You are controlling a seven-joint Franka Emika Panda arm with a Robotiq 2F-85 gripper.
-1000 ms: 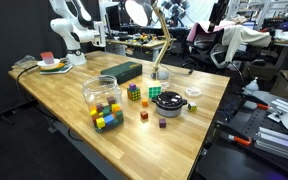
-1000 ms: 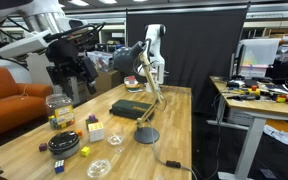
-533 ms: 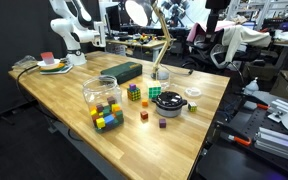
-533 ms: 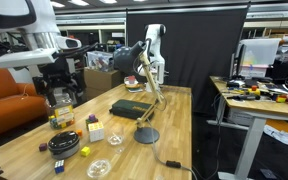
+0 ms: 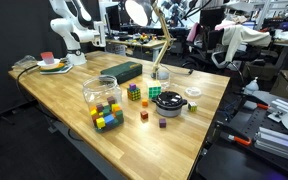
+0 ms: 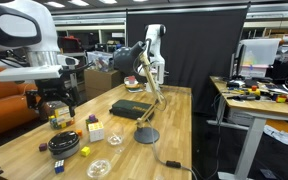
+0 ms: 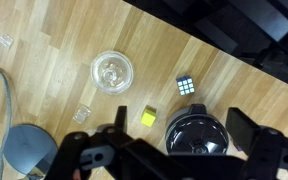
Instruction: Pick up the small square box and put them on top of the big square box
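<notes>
end effector (image 7: 162, 142): spread, empty | arm: lower over table (image 6: 174, 112) than before | big square box (image 5: 121, 71): unmoved

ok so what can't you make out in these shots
big square box: outside the wrist view's frame.
jar of cubes: in an exterior view, partly behind the pincer.
black round object: wrist view, lower part under the pincer; what it is, unclear.
loose small cubes: exterior view, too small for detail.
</notes>
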